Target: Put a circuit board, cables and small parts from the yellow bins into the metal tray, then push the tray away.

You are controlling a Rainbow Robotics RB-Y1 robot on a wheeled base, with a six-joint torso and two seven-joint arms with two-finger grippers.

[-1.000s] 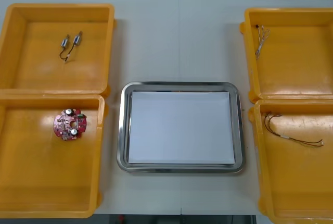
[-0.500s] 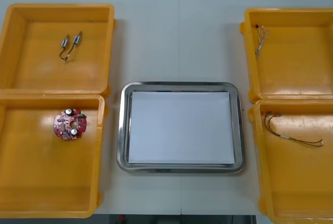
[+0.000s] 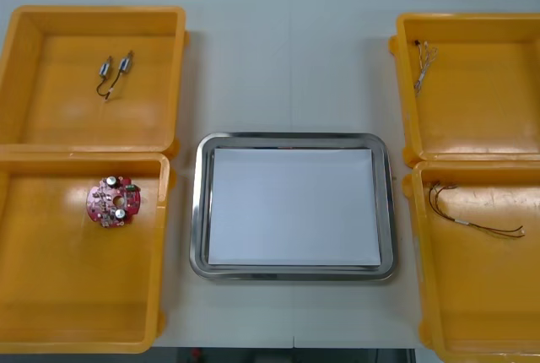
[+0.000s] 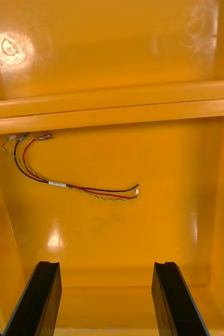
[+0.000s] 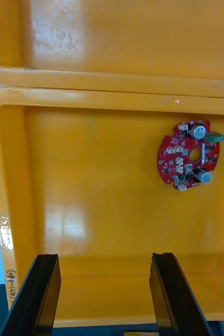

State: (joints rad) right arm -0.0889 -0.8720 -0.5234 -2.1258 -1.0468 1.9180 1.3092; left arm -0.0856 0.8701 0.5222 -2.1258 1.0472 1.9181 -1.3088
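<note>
Yellow bins point(image 3: 84, 154) sit two a side of the metal tray point(image 3: 201, 211) on the table point(image 3: 287, 59), so each arm has stock nearby. Tray white inside, nothing loaded. The circuit board point(image 3: 105, 203), red, round, studded with parts, lies flat at the tray's 9 o'clock; our left jaws hang wide above its bin. The cable point(image 4: 56, 184), loosely curved, lies at 3 o'clock beyond the right jaws, equally wide.

The tray point(image 3: 294, 138) lies between the bins point(image 3: 51, 295): circuit board point(image 3: 112, 202) near-left, small parts point(image 3: 116, 72) far-left, cables point(image 3: 462, 222) in both right.
</note>
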